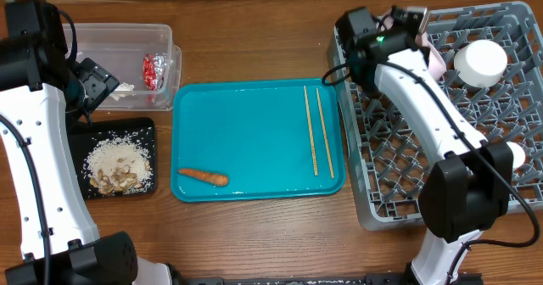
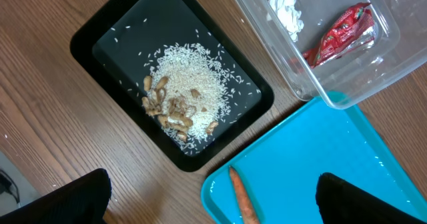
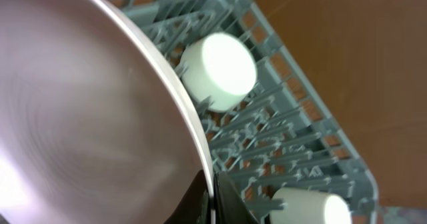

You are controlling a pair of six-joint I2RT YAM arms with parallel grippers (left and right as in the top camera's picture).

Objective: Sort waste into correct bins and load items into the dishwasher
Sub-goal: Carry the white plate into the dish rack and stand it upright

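Red wrapper (image 2: 340, 31): print too small to read. It lies in the clear tub (image 2: 373, 71) beside the crumpled white paper bit (image 2: 285, 7). Black tray (image 2: 100, 31) holds white rice (image 2: 190, 84) with beige food scraps (image 2: 170, 111) heaped at the middle. Teal tray (image 1: 254, 115): carrot (image 1: 204, 176) near its front left corner, chopsticks (image 1: 316, 131) side by side along the right edge. Dish rack (image 1: 399, 175) holds two white cups (image 1: 479, 62) among the pegs. Left gripper (image 2: 212, 201) released, fingers wide apart, above the black tray's far edge. Right gripper (image 3: 212, 201) clenched on the rim of the plate (image 3: 80, 104), which is tilted on edge over the rack's far left corner.
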